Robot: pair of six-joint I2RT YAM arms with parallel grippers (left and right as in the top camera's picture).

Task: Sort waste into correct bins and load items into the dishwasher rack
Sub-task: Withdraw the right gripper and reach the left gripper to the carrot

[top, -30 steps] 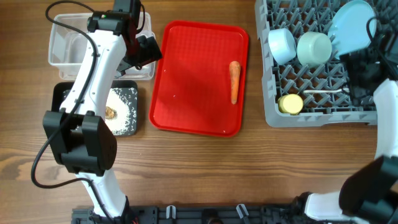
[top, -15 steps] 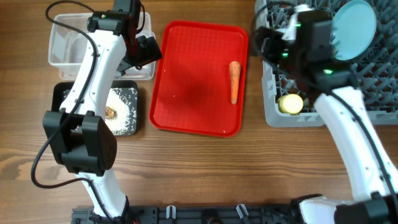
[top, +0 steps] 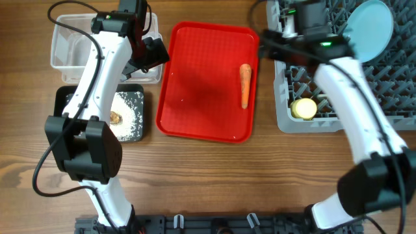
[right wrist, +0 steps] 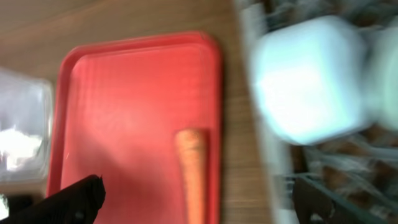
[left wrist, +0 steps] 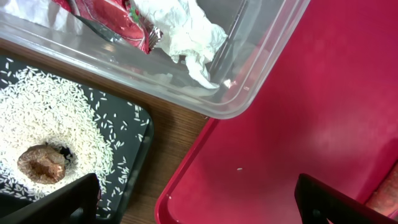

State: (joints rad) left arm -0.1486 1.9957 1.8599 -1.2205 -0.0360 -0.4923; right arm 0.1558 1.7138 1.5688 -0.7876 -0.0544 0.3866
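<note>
An orange carrot (top: 245, 84) lies on the red tray (top: 195, 97); it also shows blurred in the right wrist view (right wrist: 193, 177). My right gripper (top: 270, 42) is open and empty, over the left edge of the grey dishwasher rack (top: 383, 97), right of the carrot. The rack holds a light blue plate (top: 370, 23), a yellow cup (top: 303, 108) and a bowl (right wrist: 308, 81). My left gripper (top: 155, 53) is open and empty between the clear tub (top: 68, 45) and the red tray. The tub holds the napkin (left wrist: 180, 28) and red wrapper (left wrist: 118, 18). The black tray (top: 62, 97) holds rice (left wrist: 56, 118) and a brown lump (left wrist: 40, 163).
The red tray (left wrist: 311, 112) has a stray rice grain on it. Wooden table surface shows below the trays and the rack. My right arm crosses over the rack's left half and hides part of its contents.
My right arm has swung from the far right across the rack to its left edge, toward the red tray. The left arm has not moved.
</note>
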